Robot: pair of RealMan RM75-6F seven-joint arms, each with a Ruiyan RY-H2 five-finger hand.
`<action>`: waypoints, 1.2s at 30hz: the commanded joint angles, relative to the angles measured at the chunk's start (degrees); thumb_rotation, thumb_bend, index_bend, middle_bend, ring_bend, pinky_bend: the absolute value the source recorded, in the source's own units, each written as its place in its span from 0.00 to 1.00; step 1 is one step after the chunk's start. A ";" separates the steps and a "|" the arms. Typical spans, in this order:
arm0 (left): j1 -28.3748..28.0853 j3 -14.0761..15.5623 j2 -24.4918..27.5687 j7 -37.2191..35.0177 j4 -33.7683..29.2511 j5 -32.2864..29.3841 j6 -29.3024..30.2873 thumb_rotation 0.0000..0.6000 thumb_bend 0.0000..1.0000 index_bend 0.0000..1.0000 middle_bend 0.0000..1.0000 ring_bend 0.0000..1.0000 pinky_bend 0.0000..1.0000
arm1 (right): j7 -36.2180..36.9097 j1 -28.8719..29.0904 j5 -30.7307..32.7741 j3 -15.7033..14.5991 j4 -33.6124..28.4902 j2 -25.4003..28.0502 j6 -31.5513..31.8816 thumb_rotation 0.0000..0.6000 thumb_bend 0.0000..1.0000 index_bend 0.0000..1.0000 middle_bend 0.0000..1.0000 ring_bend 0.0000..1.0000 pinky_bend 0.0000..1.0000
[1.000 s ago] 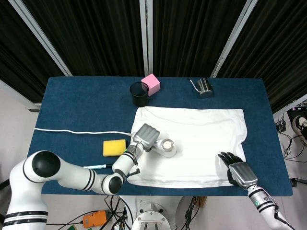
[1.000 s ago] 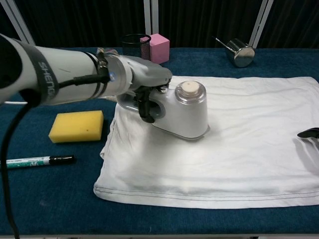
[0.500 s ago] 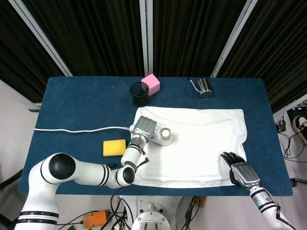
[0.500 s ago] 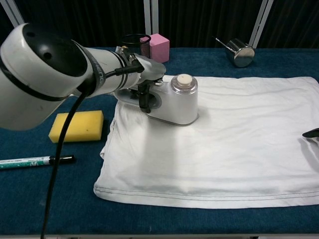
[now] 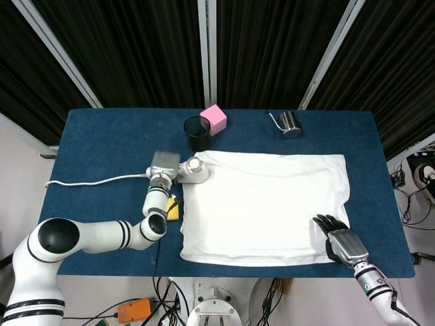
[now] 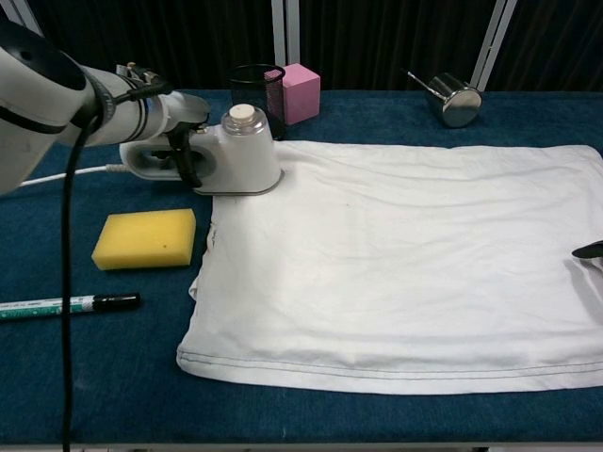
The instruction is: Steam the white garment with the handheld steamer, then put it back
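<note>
The left hand (image 6: 165, 141) has its fingers wrapped round the steamer (image 6: 236, 151) handle; the steamer is at the garment's (image 5: 265, 204) far left corner, mostly on the blue counter (image 5: 102, 142). Steaming looks finished and the put-back still under way; moving the steamer clear of the garment and letting go seem left. The right hand (image 5: 338, 243), fingers loosely apart and holding nothing, rests at the garment's near right corner.

A white rectangular cloth garment (image 5: 265, 207) lies flat on the dark blue table (image 5: 102, 146). At its upper left corner is a white handheld steamer (image 5: 190, 170), its handle held by the left hand (image 5: 163, 165); a white cord (image 5: 95, 181) trails leftward. The right hand (image 5: 340, 241) rests at the garment's lower right corner. A black mesh cup (image 5: 198, 132), a pink cube (image 5: 215, 119) and a shiny metal cup (image 5: 290, 124) stand along the far edge.
</note>
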 commanded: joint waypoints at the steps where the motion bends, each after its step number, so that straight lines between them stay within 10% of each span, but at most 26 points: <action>1: 2.44 0.32 3.62 -2.47 -2.78 3.16 -0.70 1.00 0.39 0.85 0.89 0.77 0.59 | 0.11 -0.08 -0.27 -0.02 -0.14 0.16 0.34 1.00 1.00 0.07 0.11 0.08 0.21; 10: 11.17 2.82 14.33 -12.65 -12.84 15.75 -0.53 1.00 0.39 0.84 0.87 0.75 0.56 | 1.09 -0.93 -2.13 0.33 -1.26 1.38 3.88 1.00 1.00 0.06 0.11 0.08 0.21; 20: 14.95 5.55 14.53 -16.96 -9.05 18.37 -3.75 1.00 0.36 0.76 0.77 0.66 0.52 | 1.73 -2.22 -3.25 0.78 -2.38 2.67 7.52 1.00 1.00 0.06 0.11 0.08 0.21; 36: 17.15 7.74 16.09 -17.15 -11.78 24.08 -1.51 1.00 0.04 0.07 0.05 0.03 0.11 | 1.82 -3.03 -3.85 1.38 -3.27 3.78 9.60 1.00 0.91 0.05 0.11 0.08 0.21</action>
